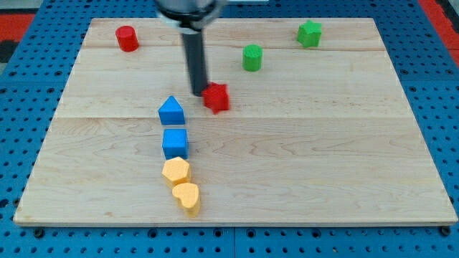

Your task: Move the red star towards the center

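The red star point(216, 97) lies on the wooden board point(323, 158), a little above and left of the board's middle. My tip point(199, 93) stands right at the star's left edge, touching it or nearly so. The dark rod rises from there to the view's top. A blue block with a pointed top point(171, 111) sits just below and left of the tip.
A blue cube point(175, 143) and a yellow hexagon and a yellow heart line up below the pointed blue block. A red cylinder point(127, 38) is at the top left. A green cylinder point(252, 57) and a green star-like block point(309, 34) are at the top right.
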You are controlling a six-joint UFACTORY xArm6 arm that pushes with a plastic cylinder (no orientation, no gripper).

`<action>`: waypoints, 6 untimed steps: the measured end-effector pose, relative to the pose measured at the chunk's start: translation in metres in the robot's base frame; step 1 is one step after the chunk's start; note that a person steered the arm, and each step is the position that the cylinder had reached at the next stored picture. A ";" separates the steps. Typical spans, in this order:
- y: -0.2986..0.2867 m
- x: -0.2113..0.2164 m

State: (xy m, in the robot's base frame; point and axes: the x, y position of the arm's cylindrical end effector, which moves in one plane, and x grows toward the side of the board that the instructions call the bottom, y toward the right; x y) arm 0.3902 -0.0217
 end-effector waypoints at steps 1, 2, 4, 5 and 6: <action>0.063 0.004; 0.102 0.015; 0.023 0.006; 0.022 0.048; 0.089 0.069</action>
